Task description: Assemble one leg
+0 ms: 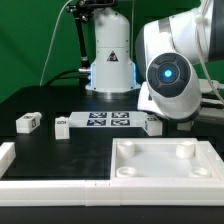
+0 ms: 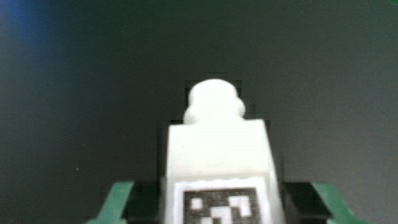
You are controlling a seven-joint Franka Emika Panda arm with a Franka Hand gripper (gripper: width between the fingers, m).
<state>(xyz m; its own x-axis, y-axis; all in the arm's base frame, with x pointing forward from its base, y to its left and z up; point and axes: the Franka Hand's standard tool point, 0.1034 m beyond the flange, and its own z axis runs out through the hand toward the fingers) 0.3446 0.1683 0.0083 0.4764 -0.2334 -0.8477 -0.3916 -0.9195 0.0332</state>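
Observation:
In the wrist view my gripper (image 2: pixel 221 206) is shut on a leg (image 2: pixel 217 150), a white block with a black-and-white tag facing the camera and a rounded peg at its far end. One green finger (image 2: pixel 121 202) shows on each side of the leg. Dark table lies beyond it. In the exterior view the arm's wrist (image 1: pixel 166 78) is at the right above the table and hides the gripper. Three more legs lie on the table: one (image 1: pixel 27 123) at the left, one (image 1: pixel 62 126) beside it, and one (image 1: pixel 150 126) under the wrist.
The marker board (image 1: pixel 106 121) lies between the loose legs. The large white square panel (image 1: pixel 150 170) with round corner sockets lies at the front right. A white L-shaped rail (image 1: pixel 40 185) runs along the front left. The robot base (image 1: pixel 110 55) stands behind.

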